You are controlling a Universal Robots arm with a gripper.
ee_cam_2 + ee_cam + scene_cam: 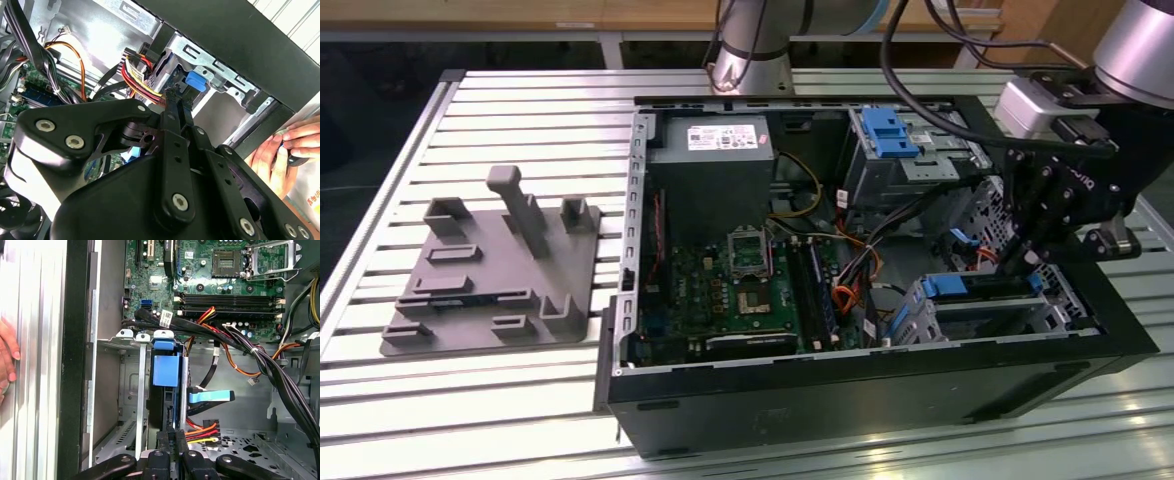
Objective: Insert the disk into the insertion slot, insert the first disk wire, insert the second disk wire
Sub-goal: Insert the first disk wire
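Observation:
The disk (165,369), in its blue carrier, sits edge-on inside the insertion slot (131,390), a silver perforated cage at the case's front corner (981,305). My gripper (170,436) reaches down right behind the disk's rear edge. Its fingers are closed on the connector of a disk wire (201,432) with red, orange and yellow strands. The second wrist view shows the same wire bundle (142,82) running to my gripper (175,97). A flat blue wire (210,396) lies beside the disk, free of my fingers. In the exterior view my gripper (1014,272) hangs over the cage.
The open black computer case (854,385) holds a motherboard (740,290), a power supply (714,150) and a taller bay with a blue latch (887,135). A grey fixture (494,270) lies at the exterior view's left. A person's hand (7,360) rests outside the case wall.

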